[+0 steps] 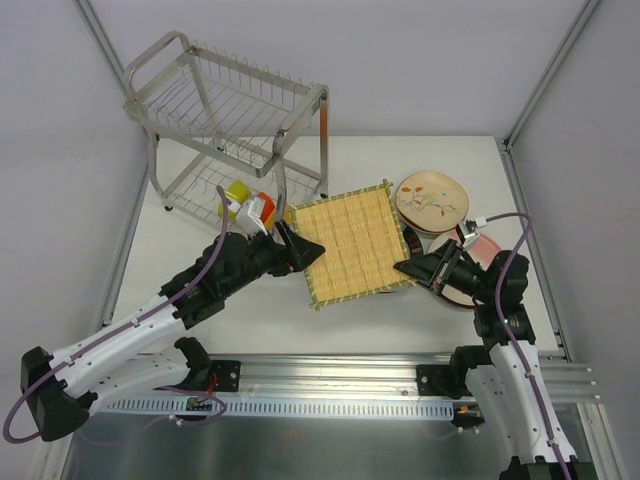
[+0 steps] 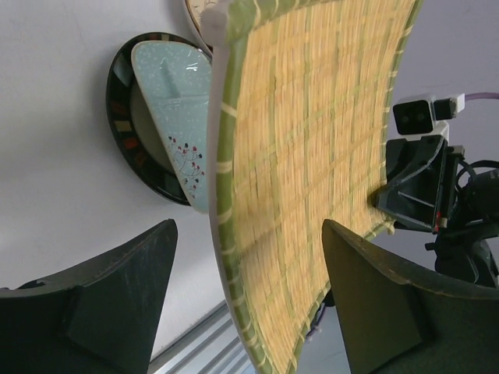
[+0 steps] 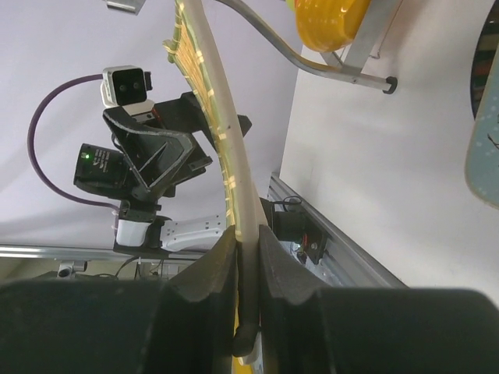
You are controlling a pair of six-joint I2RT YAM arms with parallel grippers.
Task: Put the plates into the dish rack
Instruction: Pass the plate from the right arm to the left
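Observation:
The square yellow woven-look plate (image 1: pixel 355 245) (image 2: pixel 312 156) is held tilted above the table between both arms. My right gripper (image 1: pixel 408 270) (image 3: pixel 247 234) is shut on its right rim (image 3: pixel 214 101). My left gripper (image 1: pixel 305 250) (image 2: pixel 249 226) straddles the opposite edge; its jaws are open, with a gap on each side of the plate. A cream floral plate (image 1: pixel 432 197) lies behind. A pale teal plate (image 2: pixel 175 93) (image 3: pixel 483 156) rests in a round dark-rimmed plate (image 2: pixel 121 101) under the right arm. The dish rack (image 1: pixel 230 110) stands at the back left.
A yellow bowl (image 1: pixel 237 192) (image 3: pixel 327 19) and an orange bowl (image 1: pixel 262 207) sit in the rack's lower tier, just behind the left gripper. The table's metal rail (image 1: pixel 330 375) runs along the near edge. Grey walls close in both sides.

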